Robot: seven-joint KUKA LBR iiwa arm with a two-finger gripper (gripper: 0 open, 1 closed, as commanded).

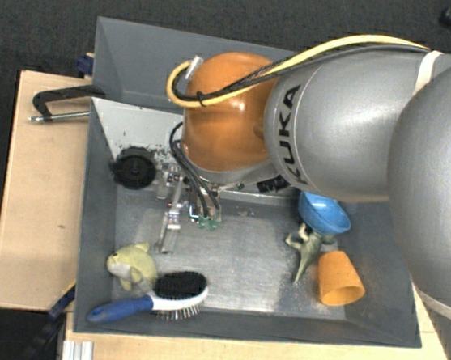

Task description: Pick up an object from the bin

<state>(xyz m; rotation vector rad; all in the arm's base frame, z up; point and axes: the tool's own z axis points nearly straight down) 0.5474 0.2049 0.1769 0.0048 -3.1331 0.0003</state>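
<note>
Grey bin [238, 278] looks bare under the tool [173, 224] (open or closed can't be told), so it'd best be centred over the bottom-left-corner yellowish soft toy [133, 266] first.

"KUKA", blk caps, on grey arm [356, 110] housing.

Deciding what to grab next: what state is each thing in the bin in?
Orange cup: on its side.
Blue bowl: tilted, partly under the arm.
Green toy lizard: lying beside the cup.
Brush: lying flat.
Yellow plush toy: slumped by the brush.
Black disc: lying flat.
Gripper: over the bin floor.
</note>
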